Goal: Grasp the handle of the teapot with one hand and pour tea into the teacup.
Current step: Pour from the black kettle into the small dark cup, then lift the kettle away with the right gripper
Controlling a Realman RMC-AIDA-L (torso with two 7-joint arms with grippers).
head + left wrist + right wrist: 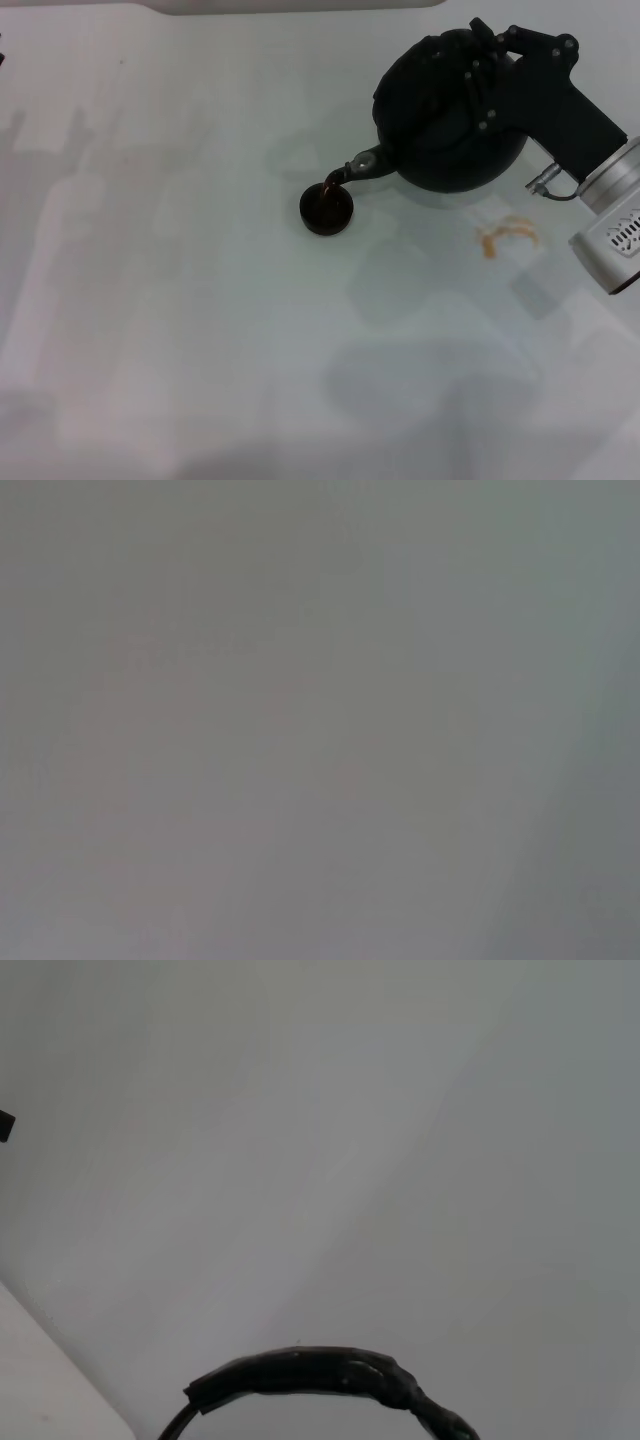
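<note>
Black teapot [450, 120], amber tea [333, 184]

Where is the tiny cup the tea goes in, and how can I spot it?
Find the big black teapot that the right hand tilts at the far right of the white table. Follow its spout down the thin stream of tea. There sits the teacup, a small dark round thing, much smaller than the pot.

Teapot [450, 115]: matte black, round, tilting spout-down under the right tool [490, 75].
Handle [320, 1375]: black arched hoop, sitting gripped in that tool.
Teacup [327, 210]: tiny, dark, standing below the spout.
Tea [332, 186]: amber stream falling into it.
</note>
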